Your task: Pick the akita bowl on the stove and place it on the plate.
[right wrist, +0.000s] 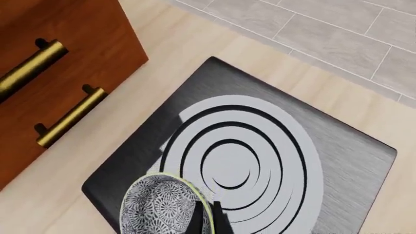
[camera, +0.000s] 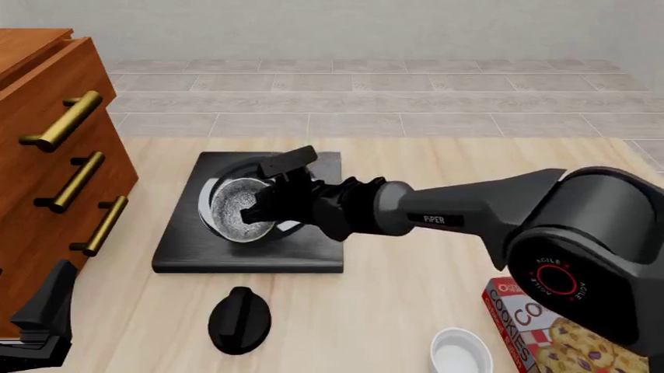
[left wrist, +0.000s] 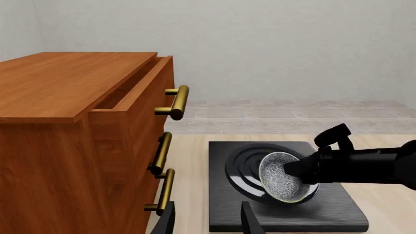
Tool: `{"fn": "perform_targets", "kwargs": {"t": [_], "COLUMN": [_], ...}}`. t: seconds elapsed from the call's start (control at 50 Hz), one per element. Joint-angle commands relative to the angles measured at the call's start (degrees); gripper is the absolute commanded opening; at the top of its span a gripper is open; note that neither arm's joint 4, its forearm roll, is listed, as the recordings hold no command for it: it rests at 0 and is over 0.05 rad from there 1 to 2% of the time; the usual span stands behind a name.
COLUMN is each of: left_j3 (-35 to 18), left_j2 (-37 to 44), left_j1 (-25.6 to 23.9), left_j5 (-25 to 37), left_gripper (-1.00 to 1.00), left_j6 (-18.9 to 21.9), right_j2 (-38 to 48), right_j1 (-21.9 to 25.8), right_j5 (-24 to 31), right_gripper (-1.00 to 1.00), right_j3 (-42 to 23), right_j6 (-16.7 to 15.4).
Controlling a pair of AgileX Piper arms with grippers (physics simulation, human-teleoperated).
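Observation:
The akita bowl, dark outside and speckled grey-white inside, hangs tilted over the stove's burner rings. My right gripper is shut on the bowl's rim, one finger inside and one outside. The stove is a flat black slab beside the cabinet. My left gripper stands open and empty near the table's front left, short of the stove. The plate is out of view.
A wooden cabinet with brass handles stands left of the stove, its top drawer slightly ajar. A black knob-like object, a white ramekin and a cookie box sit near the front edge.

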Motion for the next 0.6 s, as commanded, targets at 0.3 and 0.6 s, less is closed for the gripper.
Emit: {"fn": "perform_targets", "kwargs": {"t": [0.3, 0.6], "left_j3": [0.00, 0.00], "left_j2": [0.00, 0.00], "left_j1": [0.00, 0.00], "left_j5": [0.00, 0.00], "left_gripper": [1.00, 1.00], "left_j6": [0.00, 0.00], "right_j2": [-6.18, -10.36], "right_j1": [-1.99, -3.65], "right_j5": [1.35, -0.42], "right_gripper": [-1.00, -1.00], "right_j3": [4.24, 8.80], "right_j6": [-2.13, -1.89]}}
